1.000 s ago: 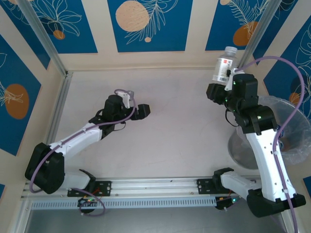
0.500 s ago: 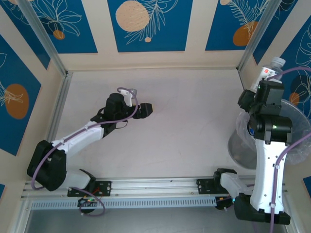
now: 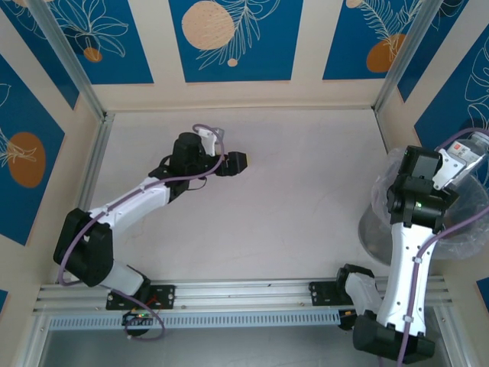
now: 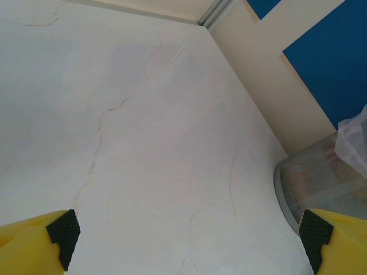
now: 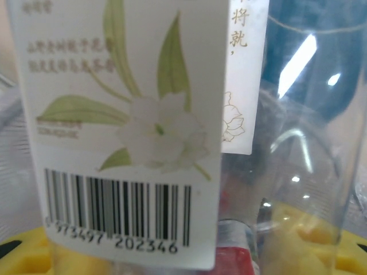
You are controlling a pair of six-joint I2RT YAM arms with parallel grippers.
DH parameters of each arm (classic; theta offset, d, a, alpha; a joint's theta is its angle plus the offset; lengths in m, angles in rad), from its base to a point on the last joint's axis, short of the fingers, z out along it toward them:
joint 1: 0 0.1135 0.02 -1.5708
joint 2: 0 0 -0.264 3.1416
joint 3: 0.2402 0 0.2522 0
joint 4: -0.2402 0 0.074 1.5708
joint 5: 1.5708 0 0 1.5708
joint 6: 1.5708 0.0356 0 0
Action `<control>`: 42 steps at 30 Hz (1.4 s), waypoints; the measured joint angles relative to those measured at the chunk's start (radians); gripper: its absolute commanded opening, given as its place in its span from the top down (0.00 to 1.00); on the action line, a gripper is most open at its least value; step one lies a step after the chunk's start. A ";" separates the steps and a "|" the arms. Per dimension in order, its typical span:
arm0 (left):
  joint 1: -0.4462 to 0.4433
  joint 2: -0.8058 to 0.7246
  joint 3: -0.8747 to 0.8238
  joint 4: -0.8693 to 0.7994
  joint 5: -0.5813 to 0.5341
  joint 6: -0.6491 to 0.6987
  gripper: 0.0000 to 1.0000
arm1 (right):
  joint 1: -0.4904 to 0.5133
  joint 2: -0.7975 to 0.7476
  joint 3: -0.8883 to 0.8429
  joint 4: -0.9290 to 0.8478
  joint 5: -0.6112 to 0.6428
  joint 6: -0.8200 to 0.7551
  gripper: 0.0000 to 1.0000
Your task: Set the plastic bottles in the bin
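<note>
Fingers (image 5: 28, 255) — clear bottle (image 5: 298, 143), white flowered label (image 5: 132, 114)

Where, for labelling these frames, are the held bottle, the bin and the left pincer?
bottle (image 3: 463, 156): top view, its label.
bin (image 3: 372, 233): top view, grey wall.
left pincer (image 3: 241, 163): top view, between its fingertips.

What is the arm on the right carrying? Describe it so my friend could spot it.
Find the round, bag-lined bin at the right edge of the table. Just above it the right gripper holds a clear bottle in the air. Its white label carries a pale flower, green leaves and a barcode, unlike anything nearby.
</note>
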 measured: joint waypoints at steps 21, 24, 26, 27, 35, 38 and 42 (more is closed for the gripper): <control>0.000 0.026 0.027 -0.018 0.013 -0.005 0.00 | 0.052 -0.017 -0.026 0.058 -0.059 0.074 0.00; 0.000 0.028 0.027 -0.018 -0.001 -0.010 0.01 | 0.108 -0.016 -0.017 0.054 -0.058 0.077 0.00; 0.000 0.031 0.027 -0.018 -0.008 -0.012 0.00 | 0.148 -0.014 -0.008 0.051 -0.059 0.077 0.01; 0.000 0.033 0.027 -0.018 -0.014 -0.012 0.00 | 0.173 -0.012 -0.002 0.050 -0.063 0.076 0.00; 0.002 -0.004 0.010 -0.046 -0.164 -0.018 0.00 | 0.323 -0.012 0.001 0.130 -0.237 0.043 0.00; 0.013 -0.067 -0.022 -0.076 -0.246 -0.029 0.00 | 0.345 -0.011 -0.011 0.176 -0.253 0.047 0.01; 0.039 -0.147 -0.066 -0.103 -0.319 -0.039 0.00 | 0.247 -0.007 -0.010 0.177 -0.213 0.081 0.00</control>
